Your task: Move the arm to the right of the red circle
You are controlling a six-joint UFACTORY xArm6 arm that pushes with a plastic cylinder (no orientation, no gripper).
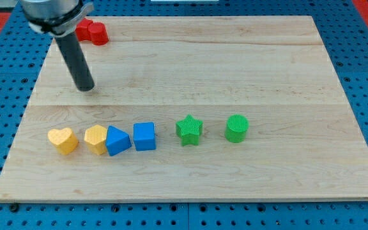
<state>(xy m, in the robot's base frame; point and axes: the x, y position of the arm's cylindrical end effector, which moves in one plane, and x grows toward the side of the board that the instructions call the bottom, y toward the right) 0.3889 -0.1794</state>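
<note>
Nearest the view's bottom, a row of six blocks ran across the lower middle of the wooden board (248,57). From the view's left it started with a yellow heart (63,140), then, just beside it, a second yellow block (95,138) whose shape I could not make out for sure, touching a blue triangle (117,141) that partly covered it. A blue cube (144,136) sat close on the triangle's right, a green star (189,130) stood a little apart from it, and a green cylinder (237,128) ended the row on the right. Farther up, in the upper left of the frame, my tip (84,88) rested on bare wood, well apart from the row and above its left end. The arm carried no gripper, so nothing was clenched or held; the rod touched no block. Farthest back, at the board's top left corner, lay the red circle and, on its left, a second red block, partly hidden behind the arm's body, so its shape was unclear. My tip sat below the red circle in the frame, slightly toward the left, not touching it.
</note>
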